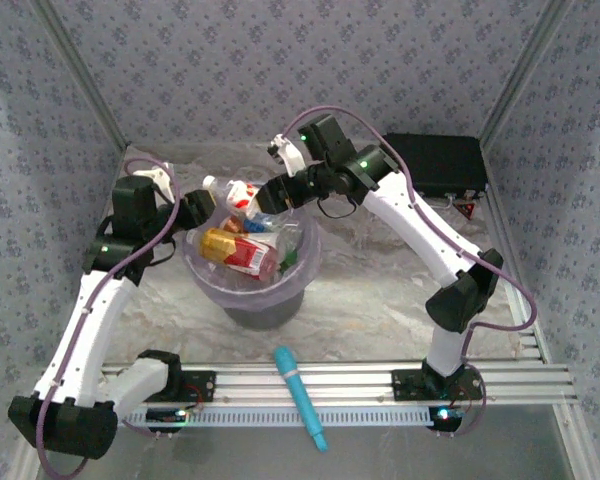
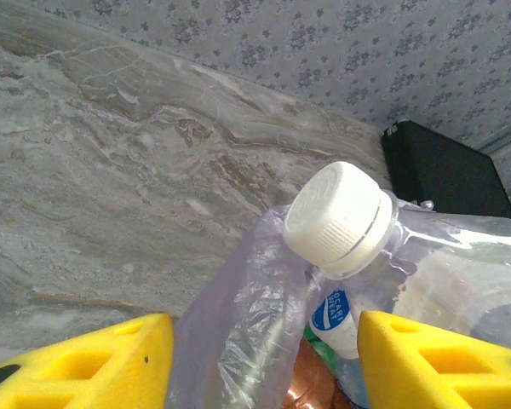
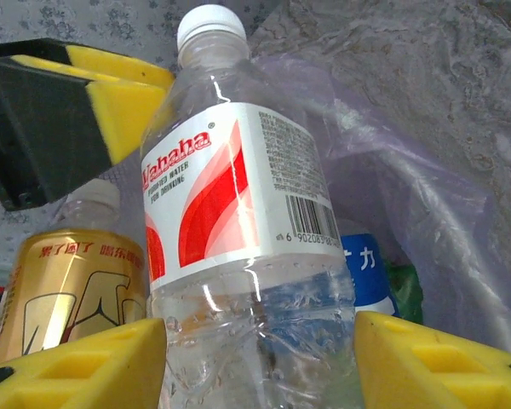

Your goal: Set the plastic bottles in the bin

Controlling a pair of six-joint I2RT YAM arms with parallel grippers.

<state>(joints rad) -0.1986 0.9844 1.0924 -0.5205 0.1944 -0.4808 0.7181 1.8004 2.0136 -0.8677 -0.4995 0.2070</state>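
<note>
Lilac and see-through, the bin [image 1: 298, 282] stands mid-worktop [image 1: 380, 305] between our two arms. Our right pincer [image 1: 264, 204] pinches a clear bottle [image 1: 236, 192] with a red-and-white label. It holds the bottle tilted over the bin's far rim, with the white cap [image 1: 211, 183] pointing toward the left arm.

From the right wrist we see that bottle [image 3: 238, 213] filling the gap of the right pincer [image 3: 260, 341], with both yellow pads touching its lower body. Beyond it in the bin lie a gold bottle [image 3: 64, 294] and a blue-labelled bottle [image 3: 364, 273]. From above we make out the gold bottle [image 1: 223, 242] with its partly red label lying inside the bin.

Our left pincer [image 1: 198, 208] hangs at the bin's left rim, just beside the cap. From the left wrist we see the left pincer [image 2: 264, 341] spread wide. The cap [image 2: 341, 217] sits beyond its pads, and the thin wall of the bin [image 2: 238, 315] rises between them.

A black case [image 1: 435, 165] lies at the far right of the worktop, well apart from the bin. A teal stick [image 1: 300, 397] lies across the front rail between the arm bases.
</note>
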